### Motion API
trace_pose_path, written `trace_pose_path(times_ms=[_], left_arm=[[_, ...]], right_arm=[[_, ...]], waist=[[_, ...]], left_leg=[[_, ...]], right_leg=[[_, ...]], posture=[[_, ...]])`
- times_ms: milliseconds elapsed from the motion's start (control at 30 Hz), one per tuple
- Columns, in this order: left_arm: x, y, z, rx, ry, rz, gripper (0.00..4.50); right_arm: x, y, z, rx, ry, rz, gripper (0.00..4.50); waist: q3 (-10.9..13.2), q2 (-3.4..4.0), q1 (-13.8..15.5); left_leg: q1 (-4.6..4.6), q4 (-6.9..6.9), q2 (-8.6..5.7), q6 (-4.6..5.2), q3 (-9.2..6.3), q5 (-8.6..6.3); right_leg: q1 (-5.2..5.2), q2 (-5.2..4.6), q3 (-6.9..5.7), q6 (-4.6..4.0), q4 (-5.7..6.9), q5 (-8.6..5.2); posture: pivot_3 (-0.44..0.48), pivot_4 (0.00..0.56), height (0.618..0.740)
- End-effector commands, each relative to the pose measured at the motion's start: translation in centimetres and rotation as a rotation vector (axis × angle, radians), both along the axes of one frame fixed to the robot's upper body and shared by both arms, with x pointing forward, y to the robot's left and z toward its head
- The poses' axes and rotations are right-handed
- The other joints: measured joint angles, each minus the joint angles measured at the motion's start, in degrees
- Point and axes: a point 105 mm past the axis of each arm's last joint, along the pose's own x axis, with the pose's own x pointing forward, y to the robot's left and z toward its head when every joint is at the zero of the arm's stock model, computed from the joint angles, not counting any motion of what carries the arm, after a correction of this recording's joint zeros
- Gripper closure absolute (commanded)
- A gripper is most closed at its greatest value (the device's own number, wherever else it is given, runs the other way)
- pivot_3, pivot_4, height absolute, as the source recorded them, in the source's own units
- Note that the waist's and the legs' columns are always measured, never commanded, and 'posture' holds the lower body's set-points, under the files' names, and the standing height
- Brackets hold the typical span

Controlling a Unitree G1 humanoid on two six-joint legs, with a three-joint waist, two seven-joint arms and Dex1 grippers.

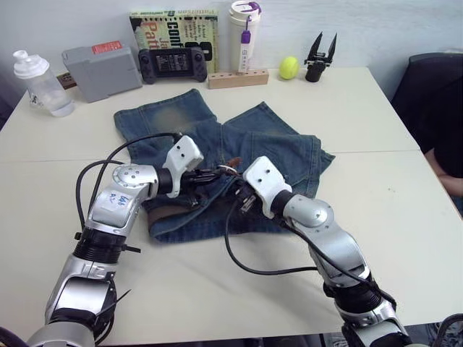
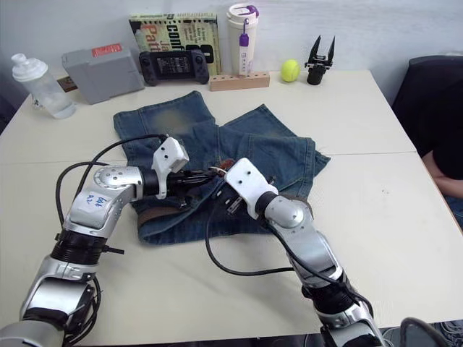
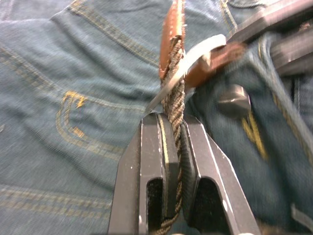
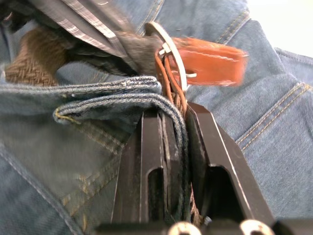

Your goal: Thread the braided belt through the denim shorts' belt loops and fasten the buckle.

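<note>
Both arms are meeting over the denim shorts point(image 1: 275, 155). The left gripper point(image 3: 173, 147) is clamping the braided belt point(image 3: 174, 98), which is running straight ahead toward the buckle point(image 4: 168, 49), just beyond the right gripper point(image 4: 176, 122), itself pinching belt and waistband.

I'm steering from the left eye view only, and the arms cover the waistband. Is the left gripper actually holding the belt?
Observer: Yes. The left gripper is shut on the braided belt, with the strap between its fingers.
Operator: And the right one?
Observer: The right gripper pinches a folded edge of the denim shorts, with brown strands alongside it.
Operator: Where's the buckle?
Observer: The buckle sits just past the right gripper's fingertips.
</note>
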Motion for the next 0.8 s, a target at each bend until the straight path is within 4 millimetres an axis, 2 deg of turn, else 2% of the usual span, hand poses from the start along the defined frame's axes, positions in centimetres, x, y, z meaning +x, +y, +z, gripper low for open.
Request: trace_pose_path(times_ms=[33, 167, 233, 267, 467, 500, 600, 633, 767, 800], left_arm=[[-1.6, -2.5, 0.6, -0.013, -0.027, -0.105, 4.5], [-2.6, -3.0, -0.6, 0.003, 0.006, -0.136, 4.5], [-2.5, -2.6, -0.5, 0.004, 0.01, -0.122, 4.5], [-2.4, -2.5, -0.5, 0.006, 0.012, -0.118, 4.5], [-2.4, -2.0, -0.9, 0.03, 0.018, -0.113, 4.5], [-2.4, -2.0, -0.9, 0.032, 0.018, -0.113, 4.5], [-2.5, -2.2, -1.0, 0.036, 0.018, -0.122, 4.5], [-2.6, -2.3, -1.0, 0.042, 0.014, -0.131, 4.5], [-2.9, -3.3, -0.6, 0.037, -0.011, -0.162, 4.5], [-3.3, -3.8, -0.2, 0.036, -0.024, -0.189, 4.5]], right_arm=[[-1.3, 1.4, 0.3, -0.113, -0.14, 0.119, 4.48], [-1.6, 0.7, -1.1, -0.217, -0.186, 0.162, 4.48], [-1.8, -0.1, -0.3, -0.183, -0.189, 0.177, 3.43], [-2.0, -0.4, 0.1, -0.171, -0.191, 0.185, 3.17], [-3.1, -3.2, 1.9, -0.132, -0.163, 0.276, 0.23], [-3.1, -3.8, 2.5, -0.132, -0.172, 0.282, 0.02], [-2.6, -5.3, 5.2, -0.154, -0.246, 0.286, 0.02], [-1.9, -5.6, 6.0, -0.213, -0.298, 0.277, 0.02], [-0.2, -5.4, 6.5, -0.326, -0.372, 0.3, 0.02], [0.1, -5.3, 6.0, -0.369, -0.379, 0.32, 0.02]], waist=[[0.0, 0.0, 0.03], [0.0, 0.0, 0.04], [0.0, -0.01, 0.09], [0.0, -0.01, 0.11], [0.0, -0.01, 0.32], [-0.01, -0.01, 0.31], [0.0, 0.0, 0.07], [0.0, 0.0, 0.02], [0.0, 0.0, 0.06], [0.0, 0.0, 0.1]], left_leg=[[0.0, 0.01, 0.0, 0.0, -0.01, 0.0], [0.02, 0.0, 0.0, 0.0, 0.02, 0.0], [0.01, 0.04, 0.0, 0.0, 0.02, 0.0], [0.01, 0.06, 0.01, 0.0, 0.01, 0.01], [0.02, 0.08, -0.02, 0.02, -0.05, -0.01], [0.02, 0.08, -0.02, 0.02, -0.07, -0.01], [0.04, 0.07, 0.0, 0.02, -0.08, 0.0], [0.04, 0.07, -0.01, 0.02, -0.06, 0.0], [0.13, 0.05, 0.01, 0.04, -0.04, 0.01], [0.13, 0.04, 0.02, 0.03, -0.05, 0.01]], right_leg=[[0.0, 0.0, -0.01, 0.0, -0.02, 0.0], [0.01, 0.0, 0.02, 0.01, -0.02, 0.0], [0.01, 0.0, 0.01, 0.01, 0.01, 0.0], [0.02, 0.0, 0.01, 0.01, 0.03, 0.0], [0.12, -0.02, -0.04, 0.01, -0.05, 0.0], [0.14, -0.02, -0.05, 0.01, -0.05, 0.0], [0.14, -0.01, -0.06, 0.01, -0.05, 0.0], [0.13, -0.01, -0.05, 0.01, -0.03, 0.0], [0.16, 0.0, -0.04, 0.01, -0.02, 0.0], [0.16, 0.02, -0.05, 0.0, -0.06, 0.0]], posture=[[0.0, 0.15, 0.693], [0.0, 0.15, 0.693], [0.0, 0.15, 0.693], [0.0, 0.15, 0.693], [0.0, 0.15, 0.693], [0.0, 0.15, 0.693], [0.0, 0.15, 0.693], [0.0, 0.15, 0.693], [0.0, 0.15, 0.693], [0.0, 0.15, 0.693]])
